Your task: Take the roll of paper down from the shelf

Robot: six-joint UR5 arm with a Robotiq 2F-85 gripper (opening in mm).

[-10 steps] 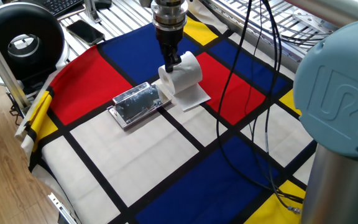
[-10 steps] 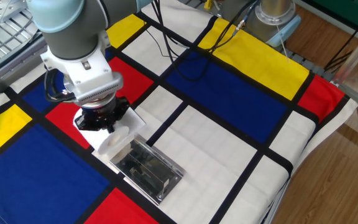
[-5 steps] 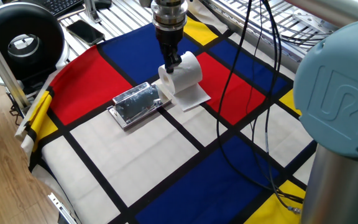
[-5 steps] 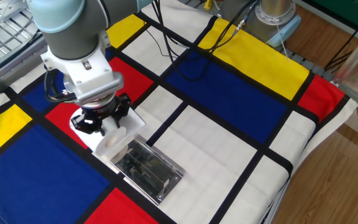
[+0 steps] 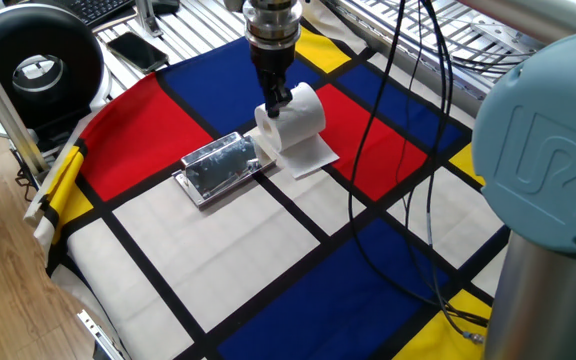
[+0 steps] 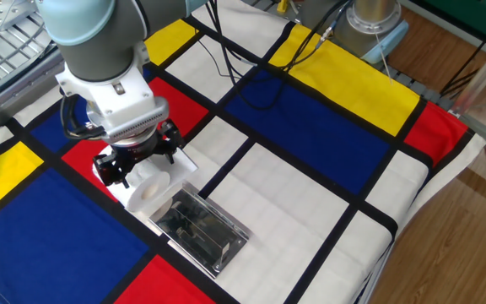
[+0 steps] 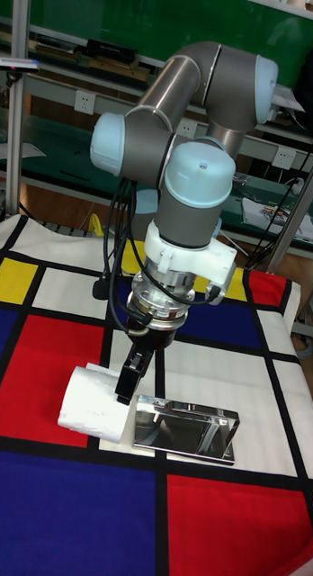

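The roll of paper lies on its side on the checkered cloth, just past one end of the shelf, with a loose sheet spread under it. The shelf is a low shiny metal block with nothing on its top. My gripper hangs straight down over the roll, open, its fingers spread to either side of it. In the tall fixed view one dark finger stands between the roll and the shelf.
Black cables hang over the cloth's right side, and more cables lie on it near the robot base. A black round device and a phone sit on the slatted frame beyond the cloth.
The gripper's fingers have spread apart and let go of the roll, which stays on the cloth. The arm itself has hardly moved.
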